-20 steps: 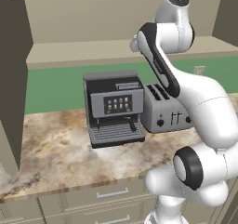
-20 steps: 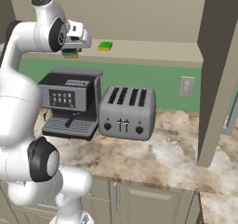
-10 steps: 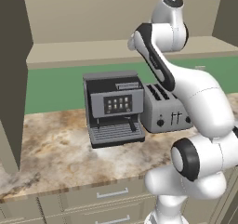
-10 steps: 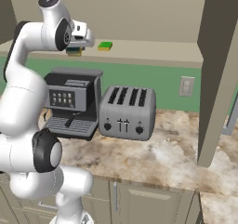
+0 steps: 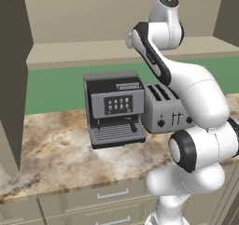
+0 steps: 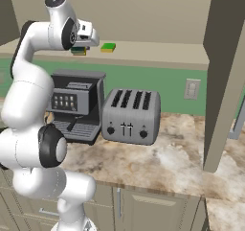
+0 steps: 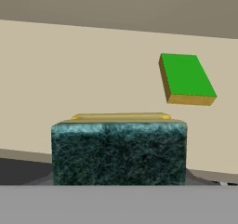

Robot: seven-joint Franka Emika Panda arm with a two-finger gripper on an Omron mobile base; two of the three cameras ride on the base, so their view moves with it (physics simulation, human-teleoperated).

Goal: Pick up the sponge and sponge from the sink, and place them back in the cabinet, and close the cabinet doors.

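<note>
My gripper (image 6: 82, 44) is shut on the dark green-black sponge (image 6: 79, 50), holding it just over the beige cabinet shelf (image 6: 153, 55). In the hand view this sponge (image 7: 119, 151) sits close at the bottom, its yellow base on the far side. The bright green sponge (image 6: 108, 47) lies flat on the shelf a little to the right, and the hand view has it (image 7: 186, 79) ahead and to the right. Both cabinet doors stand open, one at the left (image 5: 14, 79) and one at the right (image 6: 222, 81). The sink is out of view.
Below the shelf a black coffee machine (image 6: 76, 105) and a grey toaster (image 6: 130, 116) stand on the marble counter (image 6: 162, 163). Beige drawers (image 5: 93, 196) run under the counter. A green wall (image 5: 51, 86) backs the counter.
The arm has reached further toward the shelf, carrying the dark sponge closer to the bright green one. The bright green sponge has not moved.
</note>
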